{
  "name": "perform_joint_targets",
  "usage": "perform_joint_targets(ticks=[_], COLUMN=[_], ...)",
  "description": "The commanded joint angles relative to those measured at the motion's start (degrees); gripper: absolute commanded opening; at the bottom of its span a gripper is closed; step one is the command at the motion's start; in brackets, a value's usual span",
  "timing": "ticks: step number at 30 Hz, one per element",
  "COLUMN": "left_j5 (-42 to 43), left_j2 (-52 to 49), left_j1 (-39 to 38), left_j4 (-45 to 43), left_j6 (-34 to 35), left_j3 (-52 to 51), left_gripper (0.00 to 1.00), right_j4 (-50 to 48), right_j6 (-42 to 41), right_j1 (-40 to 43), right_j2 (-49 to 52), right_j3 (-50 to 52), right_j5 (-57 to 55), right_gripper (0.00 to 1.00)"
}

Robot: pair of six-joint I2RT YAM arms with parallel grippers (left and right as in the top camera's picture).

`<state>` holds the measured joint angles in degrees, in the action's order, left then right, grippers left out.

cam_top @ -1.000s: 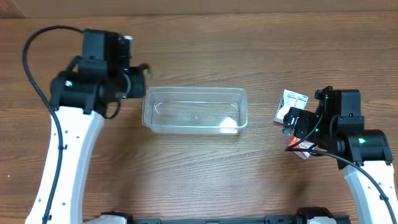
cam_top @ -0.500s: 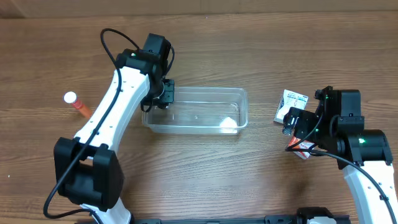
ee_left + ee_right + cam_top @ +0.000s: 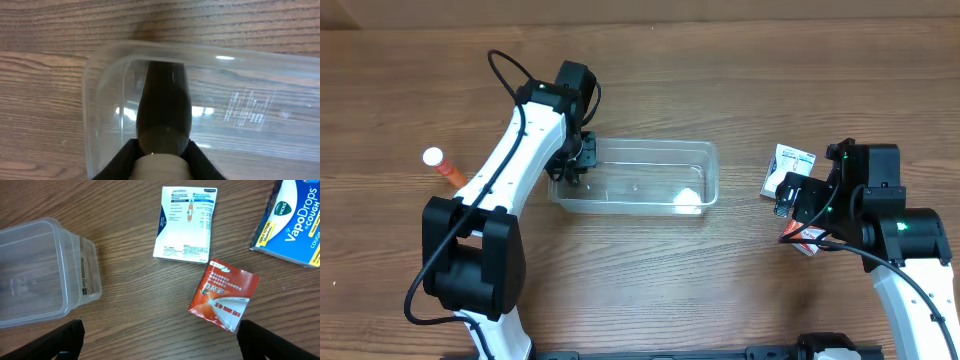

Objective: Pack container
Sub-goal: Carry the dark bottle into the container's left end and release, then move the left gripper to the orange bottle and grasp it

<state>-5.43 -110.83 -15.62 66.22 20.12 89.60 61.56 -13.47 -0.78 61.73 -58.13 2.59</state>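
Observation:
The container [image 3: 642, 147] is a clear plastic tub at the table's middle, with only a glint of light [image 3: 689, 197] in its right end. My left gripper [image 3: 574, 166] is opening around a dark bottle [image 3: 164, 107] with a pale cap [image 3: 160, 169]. The bottle is upright inside the left end of the container [image 3: 91, 100]. My right gripper [image 3: 786, 198] hangs wide open and empty [image 3: 160, 345] above the table. It is to the right of the container [image 3: 47, 275] and above a red packet [image 3: 225, 295].
An orange tube with a white cap [image 3: 442, 165] stands at the far left. By the right arm are a white packet [image 3: 187, 224], the red packet [image 3: 802, 240] and a blue Vicks VapoDrops box [image 3: 295, 225].
My left arm has come down at the container's left end, carrying the bottle into it. The orange tube has come into view. The right arm has not moved.

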Motion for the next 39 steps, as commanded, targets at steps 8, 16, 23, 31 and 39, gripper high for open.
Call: perform_joint_targets(ticks=[8,16,23,31,39], left_j5=[-0.96,-1.97,-2.43,1.01,0.52], left_j2=[0.72,13.70,25.73,19.98,7.23], left_j1=[0.22,1.38,17.00,34.71,36.13], left_j4=[1.31,0.79,0.83,1.01,-0.72], left_j6=[0.90,0.68,0.98,0.90,0.63], left_j3=[0.26,0.76,0.90,0.87,0.87], left_gripper=[0.50,0.98,1.00,1.00,1.00], right_j4=[-0.11,-0.11,-0.11,-0.11,-0.11], right_j6=[-0.26,-0.26,-0.26,-0.28,-0.26], right_j1=[0.22,0.22,0.22,0.22,0.22], right_j2=[-0.39,-0.35,-0.35,-0.35,-0.35], right_j3=[-1.51,-1.51,-1.51,-1.51,-1.51], right_j5=[0.02,0.02,0.04,0.04,0.04], right_gripper=[1.00,1.00,1.00,1.00,1.00])
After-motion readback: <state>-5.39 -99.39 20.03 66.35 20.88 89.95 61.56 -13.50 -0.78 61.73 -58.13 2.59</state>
